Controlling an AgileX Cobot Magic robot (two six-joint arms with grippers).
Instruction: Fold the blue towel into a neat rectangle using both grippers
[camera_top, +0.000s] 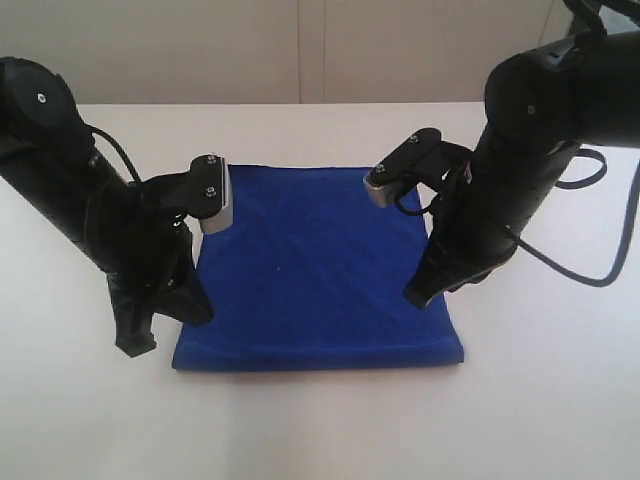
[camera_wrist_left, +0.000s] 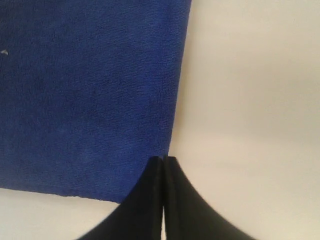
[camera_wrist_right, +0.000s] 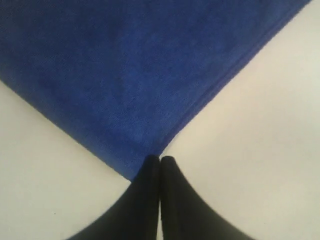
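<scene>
The blue towel (camera_top: 320, 270) lies flat on the white table (camera_top: 320, 430) as a folded, roughly square shape, with a small white speck (camera_top: 277, 268) near its middle. My left gripper (camera_top: 135, 345) is shut beside the towel's near left corner. In the left wrist view its tips (camera_wrist_left: 163, 159) sit right at the side edge of the towel (camera_wrist_left: 90, 100), and no cloth shows between them. My right gripper (camera_top: 418, 297) is shut at the towel's right edge. In the right wrist view its tips (camera_wrist_right: 160, 159) meet a corner of the towel (camera_wrist_right: 140, 65).
Bare white table surrounds the towel on every side. A beige wall (camera_top: 300, 50) stands behind the table's far edge. A black cable (camera_top: 590, 250) loops off the right arm above the table.
</scene>
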